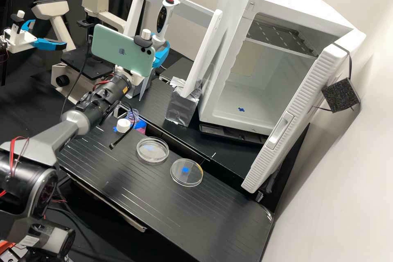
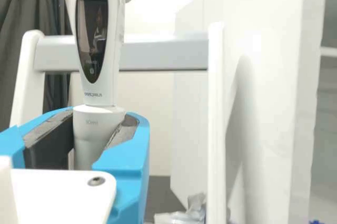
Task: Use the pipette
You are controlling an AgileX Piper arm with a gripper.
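Around the white frame [image 1: 213,41], we are seeing an opening between its two posts, below the grey crossbar [image 1: 180,6], while the microscope [image 1: 115,21] is crowding one side and the white cabinet [image 1: 224,65] with its open door [image 1: 305,100] is walling off the other. In front of the frame, we are finding room above the black board [image 1: 163,213] and its two low dishes [image 1: 152,150], but the foil-covered block [image 1: 182,107] is obstructing a low pass at one post's foot.
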